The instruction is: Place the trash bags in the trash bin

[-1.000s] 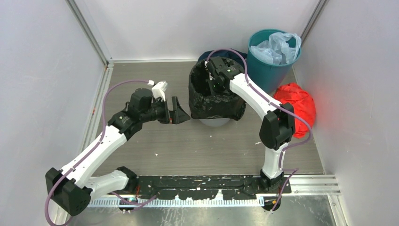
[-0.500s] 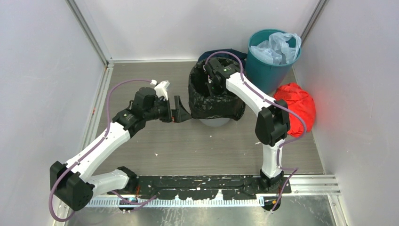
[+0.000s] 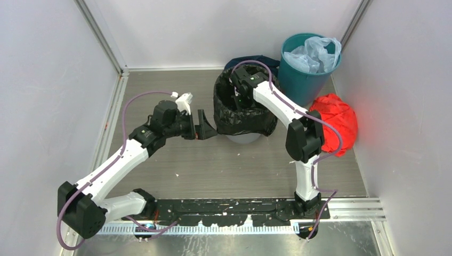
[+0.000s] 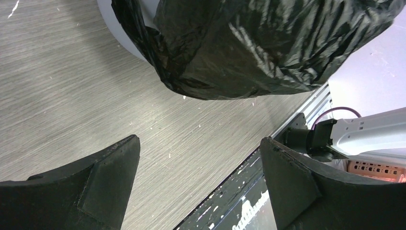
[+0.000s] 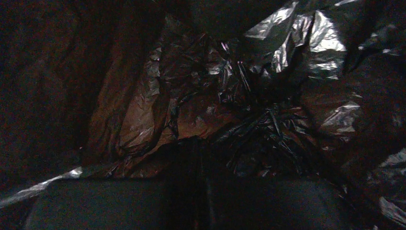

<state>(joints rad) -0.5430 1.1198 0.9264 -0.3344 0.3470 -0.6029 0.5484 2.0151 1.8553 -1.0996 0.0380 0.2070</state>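
The black trash bag (image 3: 250, 114) lines the light grey trash bin (image 3: 242, 139), its edge folded out over the rim so that only the bin's foot shows. My right gripper (image 3: 238, 95) reaches down into the bag's mouth. In the right wrist view its jaws (image 5: 194, 153) stand shut amid dark crinkled film (image 5: 282, 81); whether any film is pinched does not show. My left gripper (image 3: 206, 130) is open, low at the bag's left side. In the left wrist view its fingers (image 4: 103, 187) are empty, below the hanging bag (image 4: 249, 48) and bin wall (image 4: 119, 29).
A teal bin (image 3: 304, 80) with a pale blue bag (image 3: 314, 53) stands at the back right. A red cloth bundle (image 3: 336, 120) lies in front of it, by the right arm's elbow. A dark blue thing (image 3: 256, 60) shows behind the grey bin. Walls close three sides.
The left gripper has stayed where it was, by the bag's side. The right gripper has shifted slightly lower inside the bag, its elbow moving left.
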